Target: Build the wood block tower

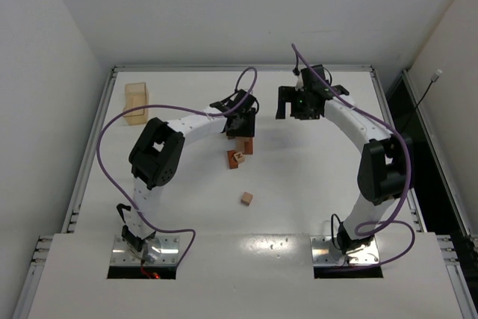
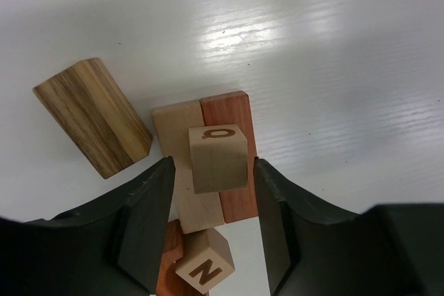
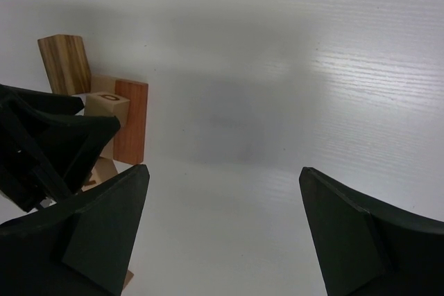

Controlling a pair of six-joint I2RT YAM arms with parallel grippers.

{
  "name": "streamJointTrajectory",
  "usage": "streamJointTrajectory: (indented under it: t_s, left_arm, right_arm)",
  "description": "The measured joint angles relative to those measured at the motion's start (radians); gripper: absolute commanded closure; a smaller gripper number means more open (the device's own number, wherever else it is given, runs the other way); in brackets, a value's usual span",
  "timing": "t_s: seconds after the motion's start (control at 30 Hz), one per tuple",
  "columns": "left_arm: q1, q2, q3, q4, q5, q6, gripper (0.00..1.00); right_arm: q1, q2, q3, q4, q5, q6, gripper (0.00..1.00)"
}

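White tabletop [image 1: 314, 184], glossy under the lamps, is my whole backdrop, and at its middle the tower [image 2: 198, 213] is only two layers so far: a pale bar [image 2: 173, 119] and a reddish bar [image 2: 232, 112] lying flush side by side as a base, with the Q cube [image 2: 220, 164] sitting across their seam, which I take to be why it sits level. The left gripper [image 2: 214, 164] brackets that cube, but I see a sliver of gap at each finger, so it is open around the cube and not gripping. Close by, an N cube [image 2: 203, 268] seems to rest on another reddish piece [image 2: 170, 261], and a darker striped block [image 2: 90, 116] lies tilted just left of the base. One loose cube [image 1: 246, 199] waits nearer the arm bases. The right gripper [image 3: 223, 171] hangs wide open and holds nothing, parked over bare surface beside the stack, probably to keep clear. A pale wooden tray [image 1: 136, 102] sits at the far left.
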Motion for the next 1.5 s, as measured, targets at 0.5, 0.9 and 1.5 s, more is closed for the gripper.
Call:
streamJointTrajectory:
  t_s: [0.5,0.9,1.5]
  left_arm:
    - [0.262,-0.502,-0.022,0.048,-0.052,0.205,0.06]
    - [0.501,-0.536,-0.214,-0.089,0.077,0.295,0.03]
    - [0.570,-0.556,-0.236,-0.093,0.232,0.331,0.03]
  right_arm:
    - [0.149,-0.161,-0.172,0.051,-0.013,-0.287,0.18]
    - [0.492,-0.126,-0.160,0.021,-0.163,-0.792,0.22]
    - [0.493,0.114,-0.119,0.042,-0.192,-0.938,0.31]
